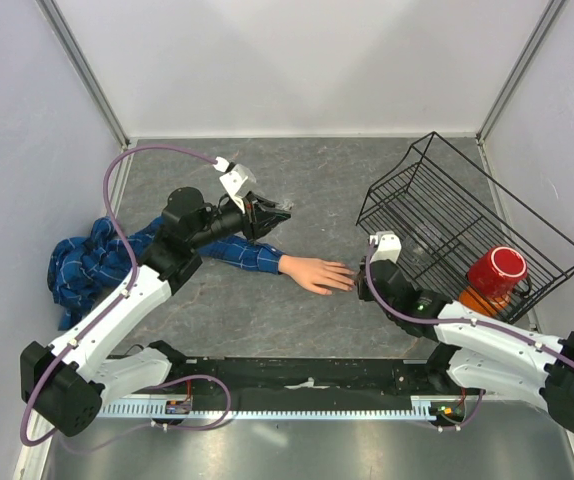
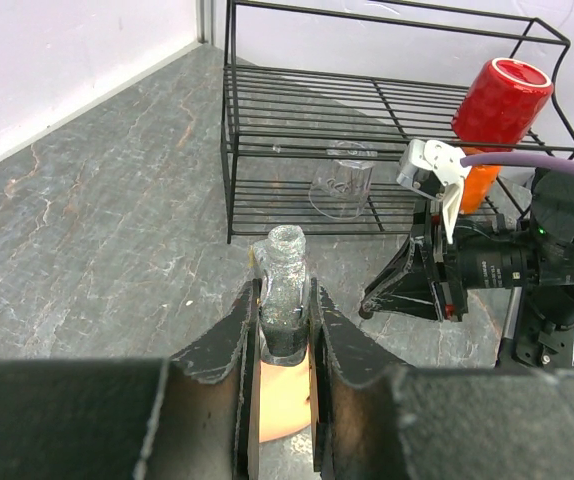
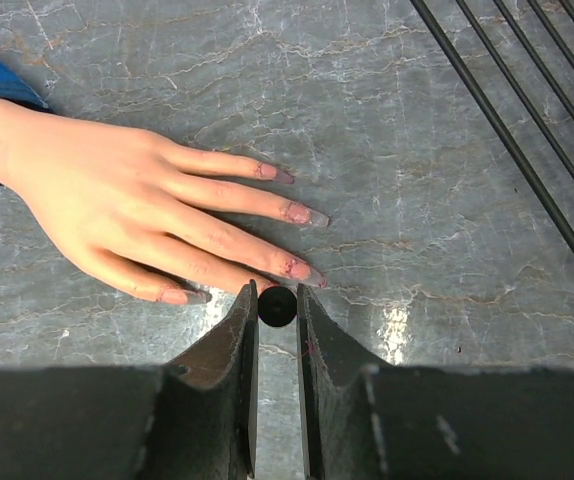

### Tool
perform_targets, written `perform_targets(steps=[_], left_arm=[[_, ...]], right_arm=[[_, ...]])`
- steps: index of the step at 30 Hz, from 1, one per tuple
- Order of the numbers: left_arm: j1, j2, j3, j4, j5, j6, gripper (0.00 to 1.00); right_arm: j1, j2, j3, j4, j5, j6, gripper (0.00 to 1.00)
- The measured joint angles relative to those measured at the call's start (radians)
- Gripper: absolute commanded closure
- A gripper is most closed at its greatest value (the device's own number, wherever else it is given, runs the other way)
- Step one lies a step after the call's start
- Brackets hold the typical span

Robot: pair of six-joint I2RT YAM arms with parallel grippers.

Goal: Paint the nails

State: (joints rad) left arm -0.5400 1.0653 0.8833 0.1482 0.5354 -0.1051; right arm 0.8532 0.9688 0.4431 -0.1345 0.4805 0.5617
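Right gripper (image 3: 276, 293) is pinched tight on a small black cap (image 3: 277, 307), seen end-on, so the bristles under it are hidden; it hangs just beside the nails (image 3: 305, 271), nearest the fingertip closest to the camera; the mannequin hand (image 3: 107, 205) lies flat, palm down, fingers spread on the grey table (image 3: 417, 100), its blue plaid sleeve (image 1: 97, 262) trailing off to the left; back over that sleeve the left gripper (image 2: 285, 290) is clamped on the uncapped bottle (image 2: 287, 255), held roughly upright; further right sit the wire basket (image 1: 437, 190) and a red cup (image 1: 497, 270), well out of play. Now the risks, as I read them: those nails are tiny and there are reddish smears at the fingertips, so a stroke slightly off line likely lands on skin; the hand looks unanchored, so a heavy press could shove it; and any tilt of that open bottle could spill polish onto the sleeve.
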Motion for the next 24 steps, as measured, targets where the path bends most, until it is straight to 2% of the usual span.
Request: perform_targets(steps=[24], left_arm=[[0.012, 0.003, 0.000, 0.011, 0.034, -0.011, 0.98]], right_arm=[[-0.010, 0.061, -0.037, 0.135, 0.051, -0.064, 1.00]])
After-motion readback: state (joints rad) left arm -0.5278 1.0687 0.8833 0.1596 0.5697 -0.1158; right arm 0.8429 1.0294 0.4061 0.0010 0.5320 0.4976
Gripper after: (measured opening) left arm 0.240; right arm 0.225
